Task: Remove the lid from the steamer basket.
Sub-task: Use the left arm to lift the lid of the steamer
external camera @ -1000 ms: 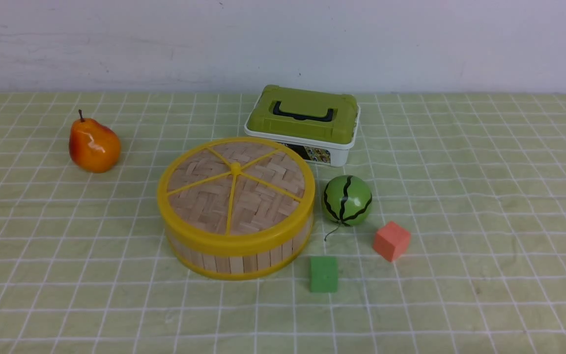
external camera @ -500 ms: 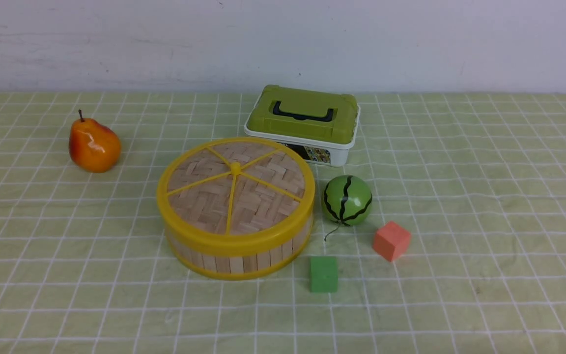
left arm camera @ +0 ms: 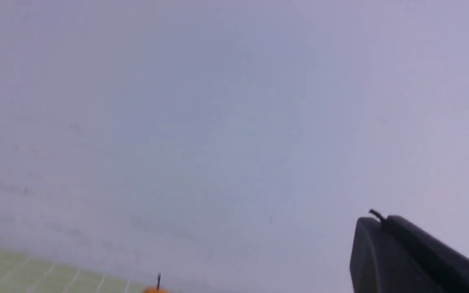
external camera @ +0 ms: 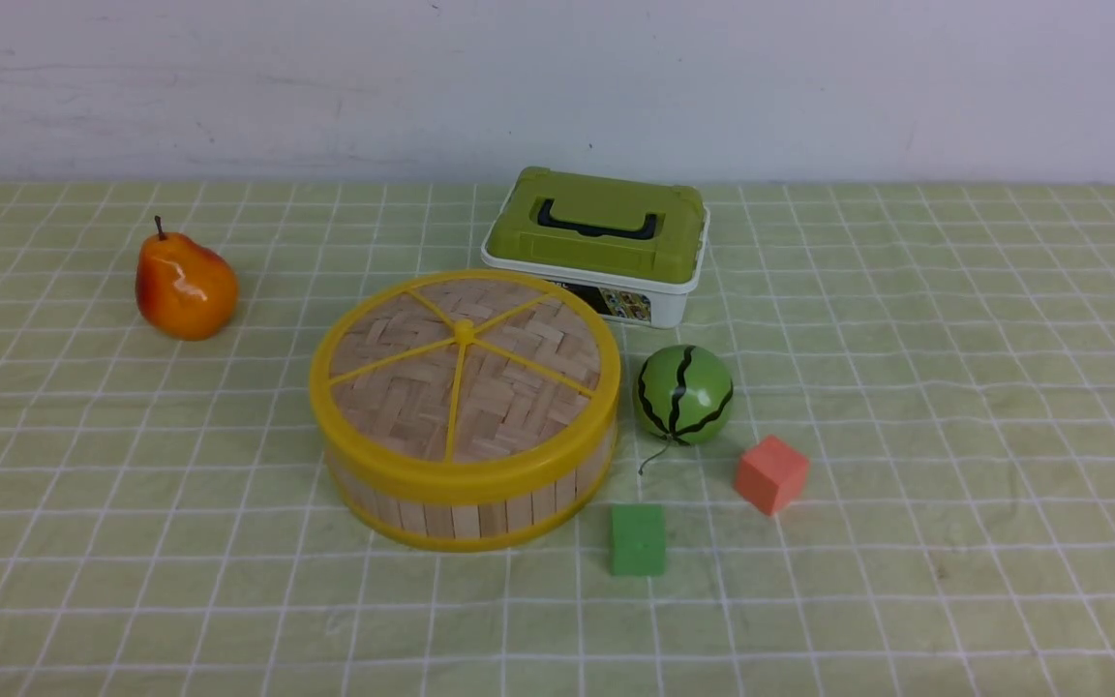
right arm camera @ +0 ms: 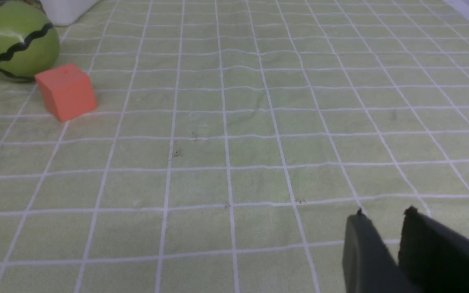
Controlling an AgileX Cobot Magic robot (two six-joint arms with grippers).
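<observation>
The lid, a woven light-wood disc with a thick yellow rim and thin yellow spokes, sits closed on the steamer basket at the table's middle in the front view. Neither arm shows in that view. In the left wrist view my left gripper has its fingers pressed together, empty, against the pale wall. In the right wrist view my right gripper has a narrow gap between its fingers, empty, low over bare cloth to the right of the basket. Lid and basket are out of both wrist views.
An olive-lidded white box stands behind the basket. A green striped ball, an orange cube and a green cube lie to its right and front. A pear is at the far left. Checked green cloth covers the table.
</observation>
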